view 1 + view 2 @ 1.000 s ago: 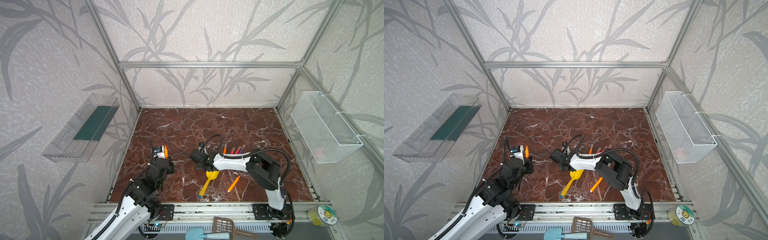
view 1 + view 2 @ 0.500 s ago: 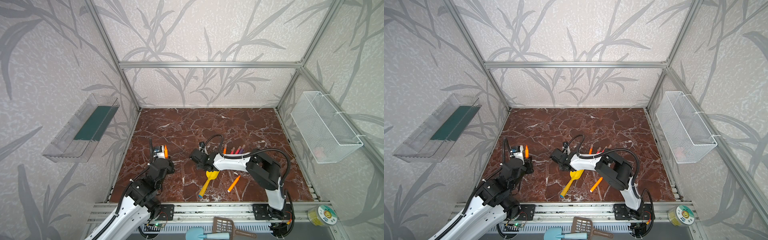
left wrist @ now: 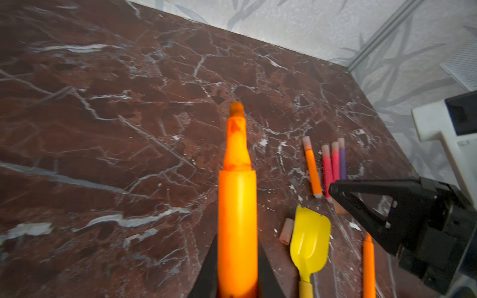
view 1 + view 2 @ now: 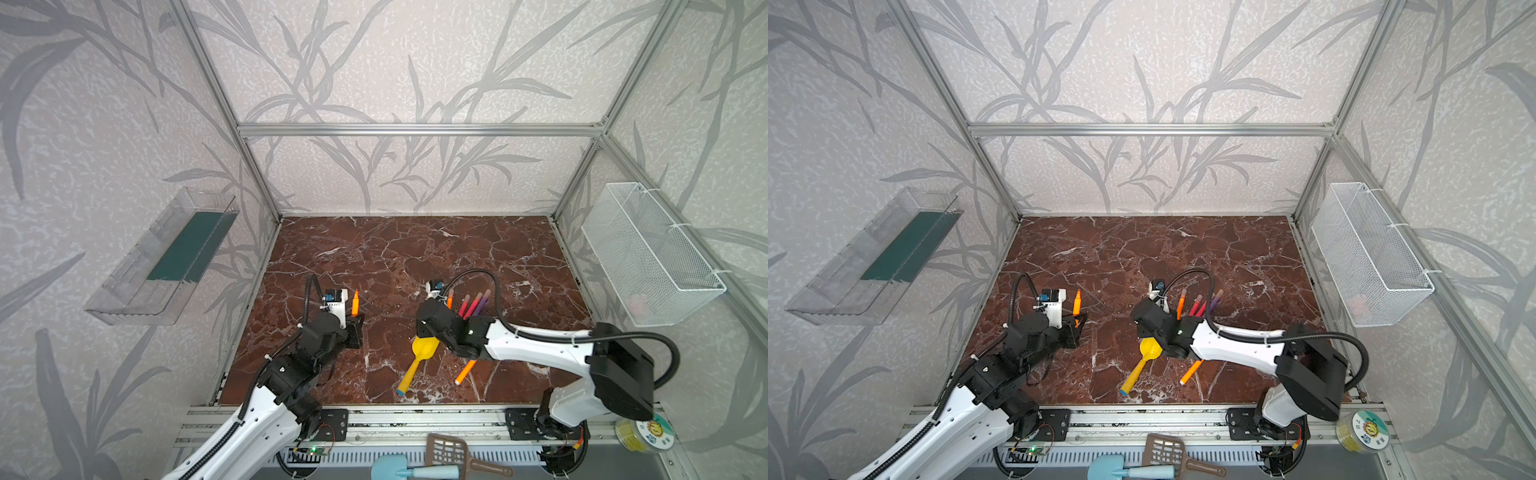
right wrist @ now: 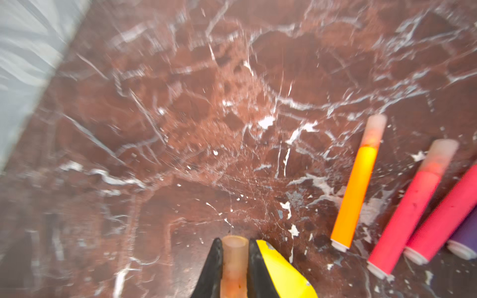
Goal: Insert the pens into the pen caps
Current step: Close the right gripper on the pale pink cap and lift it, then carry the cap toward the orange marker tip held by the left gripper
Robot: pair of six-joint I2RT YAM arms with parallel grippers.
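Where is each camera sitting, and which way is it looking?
Top views: high at the front, looking down on the marble table; both show the left arm and right arm.
Left wrist: on the left arm, looking along the left gripper, shut on an orange pen, across the table.
Right wrist: on the right arm, looking past the right gripper, shut on a pen cap, over the table.
Shared: both wrist views show the yellow shovel and the row of pens.
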